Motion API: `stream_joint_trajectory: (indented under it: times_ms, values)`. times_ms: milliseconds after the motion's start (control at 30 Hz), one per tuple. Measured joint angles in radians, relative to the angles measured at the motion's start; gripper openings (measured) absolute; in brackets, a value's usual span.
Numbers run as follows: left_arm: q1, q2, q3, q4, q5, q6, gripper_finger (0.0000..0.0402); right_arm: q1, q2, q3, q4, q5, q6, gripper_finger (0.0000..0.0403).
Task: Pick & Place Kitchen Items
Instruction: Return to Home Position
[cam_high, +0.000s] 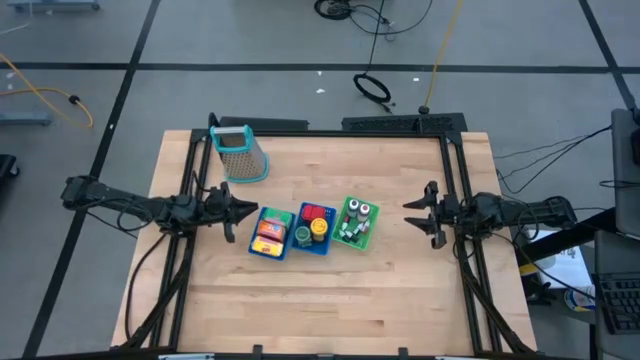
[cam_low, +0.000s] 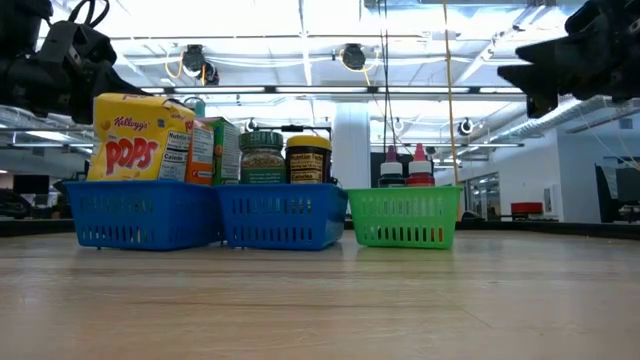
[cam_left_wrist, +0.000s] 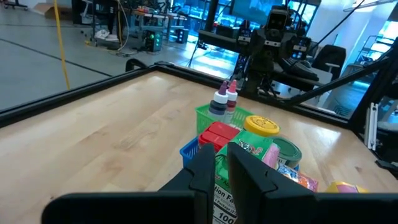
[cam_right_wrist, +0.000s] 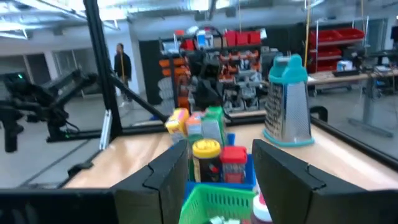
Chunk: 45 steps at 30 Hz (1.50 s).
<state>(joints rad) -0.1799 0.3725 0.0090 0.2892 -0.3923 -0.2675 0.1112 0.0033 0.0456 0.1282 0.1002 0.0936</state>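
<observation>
Three small baskets stand in a row mid-table. The left blue basket (cam_high: 270, 234) holds a yellow cereal box (cam_low: 130, 138) and a green carton (cam_low: 222, 150). The middle blue basket (cam_high: 313, 229) holds a red can (cam_left_wrist: 219, 132) and two jars (cam_low: 285, 158). The green basket (cam_high: 356, 223) holds small capped bottles (cam_low: 405, 166). My left gripper (cam_high: 252, 209) hovers just left of the baskets, above the table, its fingers (cam_left_wrist: 205, 167) a narrow gap apart. My right gripper (cam_high: 407, 212) hovers to their right, partly open (cam_right_wrist: 221, 163). Neither touches anything.
A metal grater with a teal handle (cam_high: 240, 152) stands toward the far left of the table. A black frame (cam_high: 450, 140) borders the wooden table. Bare wood lies between the baskets and the near edge (cam_high: 330, 310). A person stands far off in the room (cam_right_wrist: 122, 62).
</observation>
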Motion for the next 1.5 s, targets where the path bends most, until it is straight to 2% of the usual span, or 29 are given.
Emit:
stream_joint_trajectory:
  times_ms: [1500]
  values:
    - [0.0, 0.0, 0.0, 0.0, -0.001, 0.002, 0.004, 0.0, 0.004, 0.0, -0.005, 0.003, -0.001, 0.0171]
